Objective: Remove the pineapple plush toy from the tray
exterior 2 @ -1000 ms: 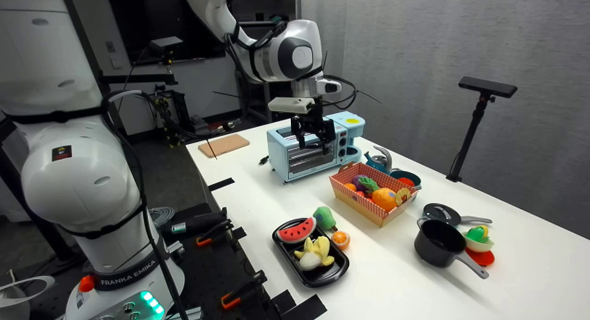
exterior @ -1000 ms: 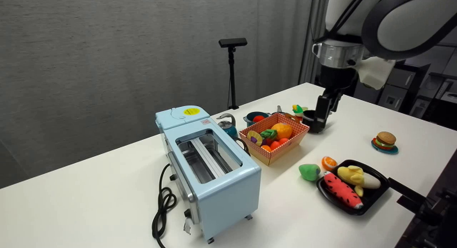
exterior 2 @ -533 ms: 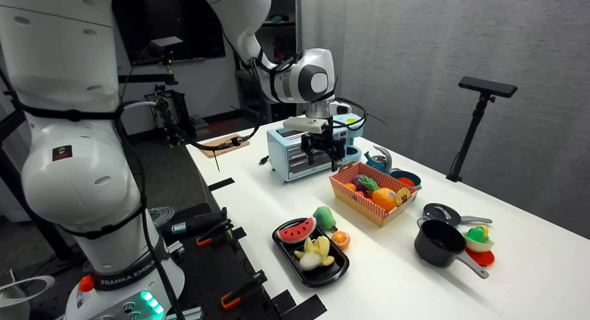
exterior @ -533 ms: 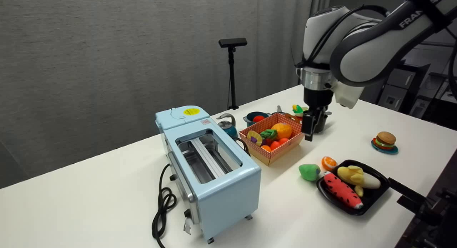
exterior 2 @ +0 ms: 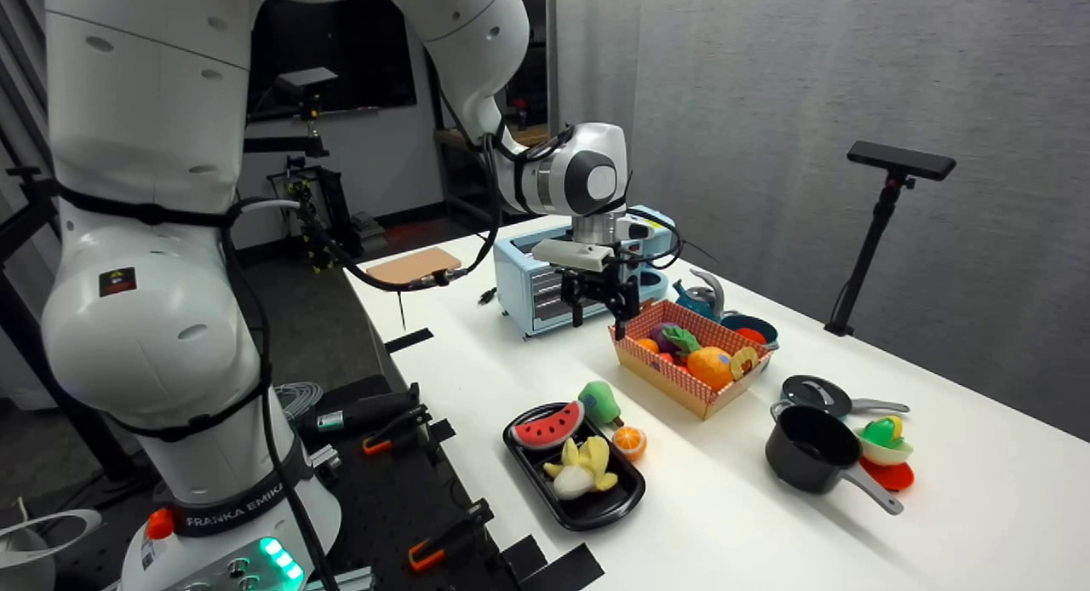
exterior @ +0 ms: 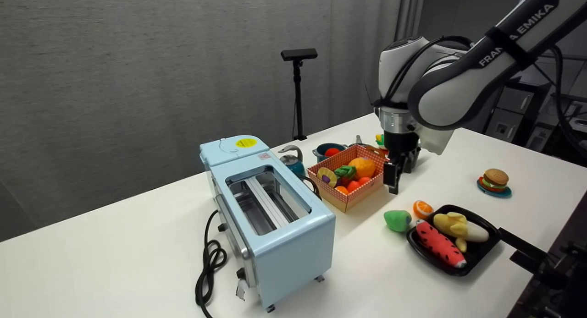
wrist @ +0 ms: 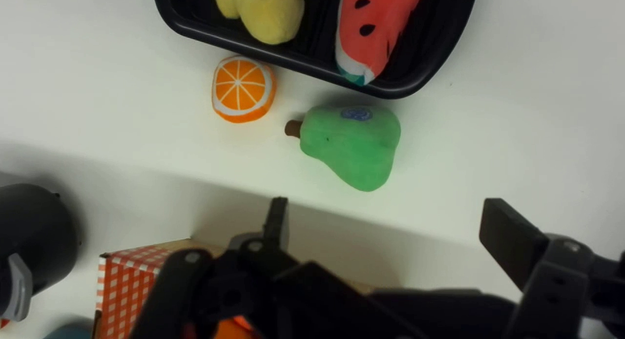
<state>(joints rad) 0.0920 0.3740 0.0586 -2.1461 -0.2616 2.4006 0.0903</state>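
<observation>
The pineapple plush toy [exterior: 362, 167] has a yellow-orange body beside a green leafy top. It lies among other toy foods in the tray, an orange-checked rectangular bin [exterior: 367, 192]. Both also show in an exterior view, the toy [exterior 2: 710, 367] and the tray [exterior 2: 662, 381]. My gripper [exterior: 395, 183] is open and empty, pointing down above the table just beside the tray. It shows in an exterior view [exterior 2: 599, 320] and the wrist view [wrist: 385, 204]. In the wrist view only the tray's corner [wrist: 129, 280] shows; the gripper hides much of it, and the toy is not clearly seen.
A green pear [wrist: 356, 143], an orange slice [wrist: 241, 90] and a black tray [exterior 2: 588, 519] with watermelon and banana toys lie near the gripper. A light-blue toaster [exterior: 293, 254], a black pot [exterior 2: 809, 455], a pan [exterior 2: 816, 395] and a kettle [exterior 2: 702, 299] stand around the tray.
My gripper has come down and across toward the tray's side, from higher up to lower down, still well above the table. It stays open. The toys and tray have not moved.
</observation>
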